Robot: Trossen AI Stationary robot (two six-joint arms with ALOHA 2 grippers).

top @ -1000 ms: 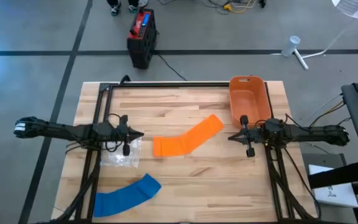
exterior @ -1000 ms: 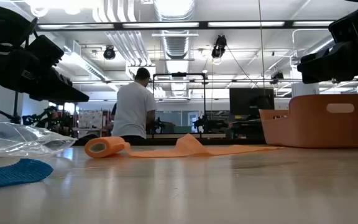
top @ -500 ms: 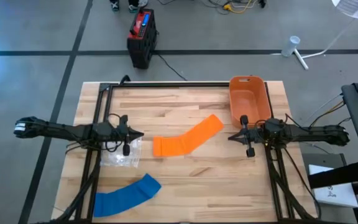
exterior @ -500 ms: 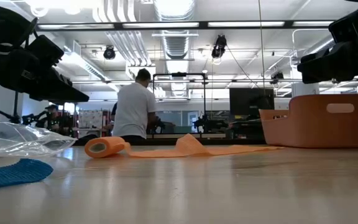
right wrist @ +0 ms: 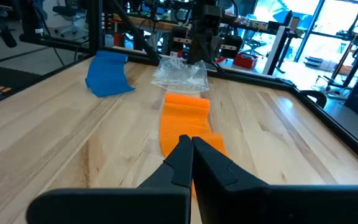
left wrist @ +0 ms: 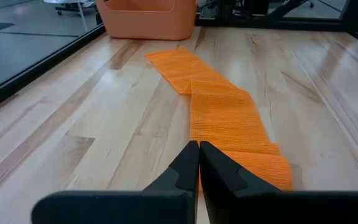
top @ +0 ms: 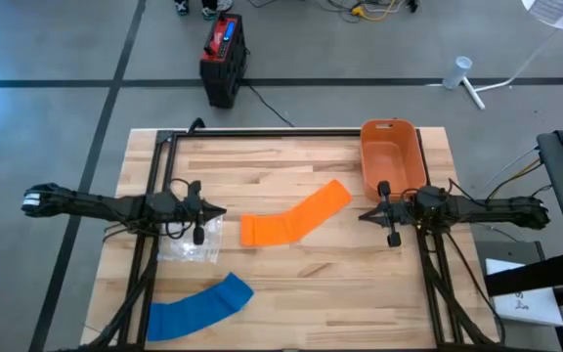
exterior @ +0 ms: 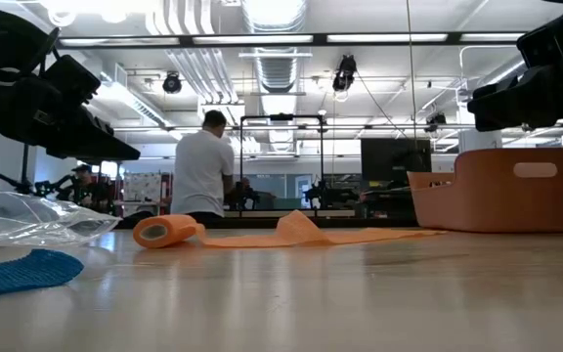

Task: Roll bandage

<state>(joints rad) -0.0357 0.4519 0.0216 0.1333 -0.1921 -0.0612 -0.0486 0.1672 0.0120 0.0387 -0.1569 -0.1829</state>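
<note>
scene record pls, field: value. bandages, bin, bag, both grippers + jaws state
orange bandage: mostly unrolled strip at table centre, one end partly rolled
blue bandage: unrolled, near the table's front-left corner
orange bin: back right of table, nothing visible in it
plastic bag: clear, crumpled, below the left gripper
left gripper: above the table, off the orange bandage's rolled end, jaws shut, holding nothing
right gripper: above the table, off the strip's other end, jaws shut, holding nothing
person: standing in the room behind the table
</note>
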